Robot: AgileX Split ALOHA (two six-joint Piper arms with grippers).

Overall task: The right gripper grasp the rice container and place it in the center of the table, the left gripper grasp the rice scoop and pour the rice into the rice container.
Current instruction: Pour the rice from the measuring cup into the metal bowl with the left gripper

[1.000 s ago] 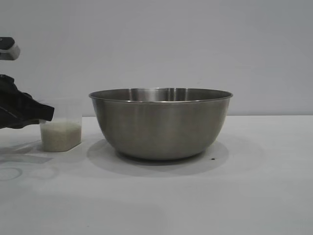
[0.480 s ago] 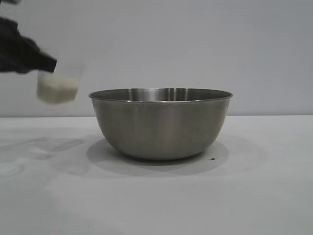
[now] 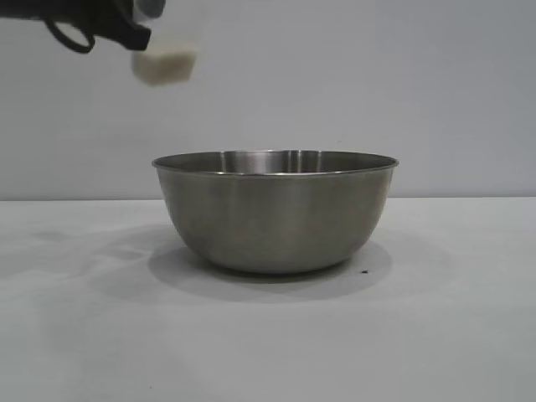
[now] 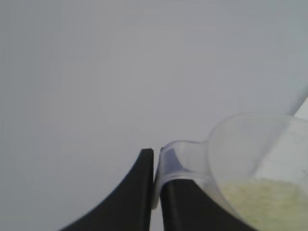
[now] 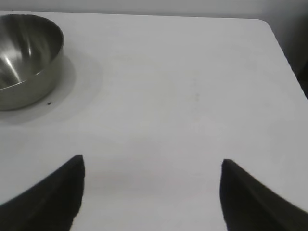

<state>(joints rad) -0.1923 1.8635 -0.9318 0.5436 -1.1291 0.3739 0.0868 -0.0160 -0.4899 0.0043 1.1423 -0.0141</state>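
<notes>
The rice container [image 3: 276, 209], a wide steel bowl, stands on the white table [image 3: 435, 335] at the middle of the exterior view; it also shows in the right wrist view [image 5: 26, 53]. High at the upper left, above and left of the bowl's rim, my left gripper [image 3: 138, 38] is shut on the handle of the rice scoop [image 3: 165, 65], a clear plastic cup with white rice [image 4: 269, 202] in its lower part. In the left wrist view the two black fingertips [image 4: 155, 161] pinch the scoop's handle [image 4: 175, 161]. My right gripper [image 5: 151, 168] hangs open over bare table, away from the bowl.
A plain grey wall [image 3: 377, 75] runs behind the table. A small dark speck [image 3: 363, 271] lies by the bowl's foot. The table's rounded corner [image 5: 264, 23] shows in the right wrist view.
My left gripper has lifted the rice scoop off the table at the left and carried it up and to the right, toward the bowl. The bowl and the right gripper have stayed put.
</notes>
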